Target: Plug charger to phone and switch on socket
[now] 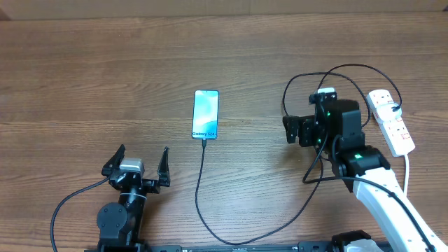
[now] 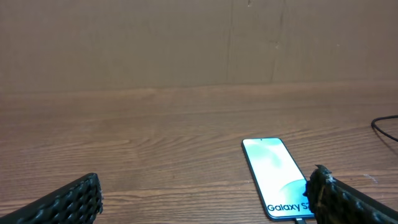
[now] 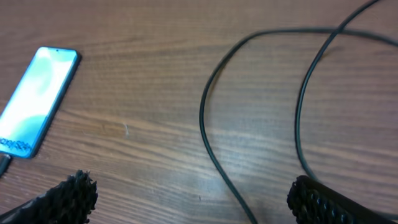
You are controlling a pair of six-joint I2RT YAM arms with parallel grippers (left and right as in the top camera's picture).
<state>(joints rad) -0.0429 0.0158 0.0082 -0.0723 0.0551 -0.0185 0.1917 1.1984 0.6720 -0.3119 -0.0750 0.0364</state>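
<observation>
From above, the phone (image 1: 206,115) lies flat and screen up on the wooden surface (image 1: 84,77), near the middle, its long axis running away from the robot. The charger (image 1: 198,183) meets the phone's near end, trails toward the robot, curves right, then loops around the right arm to the white power strip (image 1: 392,123), which lies slanted by the right edge. The left end effector (image 1: 140,159) sits well short of the phone, fingers spread wide and empty. The right end effector (image 1: 294,131) hangs between phone and strip, inside the cable loops. In the left wrist view the phone lies ahead and to the right, past the widely parted fingers (image 2: 65,202). In the right wrist view the fingers (image 3: 59,202) are wide apart with nothing between them but cable loops on the wood, and the phone lies slanted at upper left.
</observation>
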